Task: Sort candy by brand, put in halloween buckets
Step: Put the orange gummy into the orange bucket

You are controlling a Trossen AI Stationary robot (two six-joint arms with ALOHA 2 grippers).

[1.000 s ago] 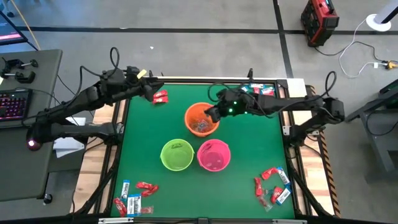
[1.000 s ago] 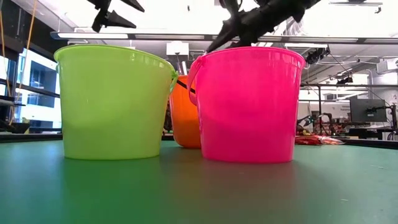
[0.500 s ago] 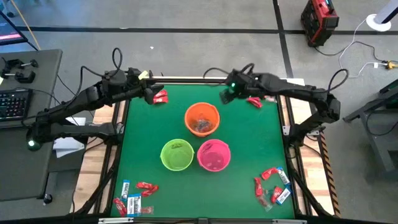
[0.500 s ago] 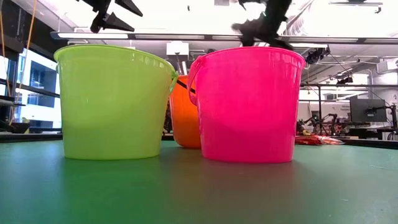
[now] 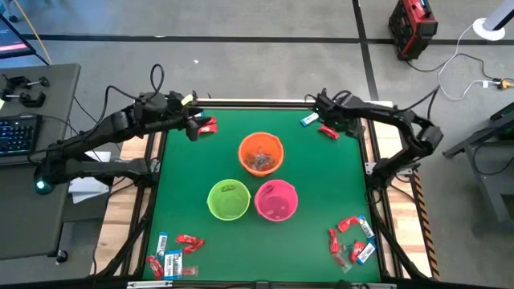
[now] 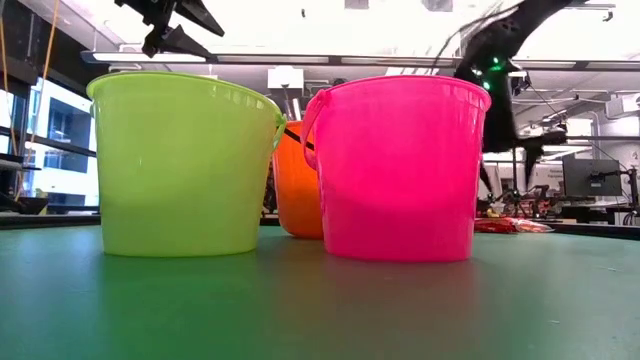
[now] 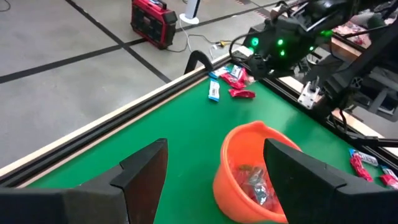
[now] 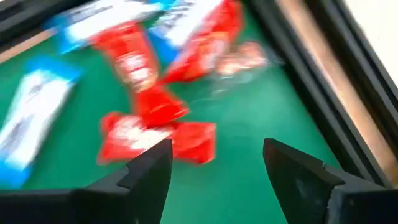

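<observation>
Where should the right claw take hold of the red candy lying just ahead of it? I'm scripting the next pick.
Probably across the crimped middle of the red candy, coming straight down from above. It lies flat on the table, so only a top approach gets fingers on both edges. The right claw hangs open above it, near the far right corner.

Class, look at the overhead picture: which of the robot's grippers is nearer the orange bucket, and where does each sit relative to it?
Left, narrowly. The left gripper hovers just beyond the orange bucket toward the table's far-left corner; the right gripper is over the candy at the far-right corner, slightly farther off.
</observation>
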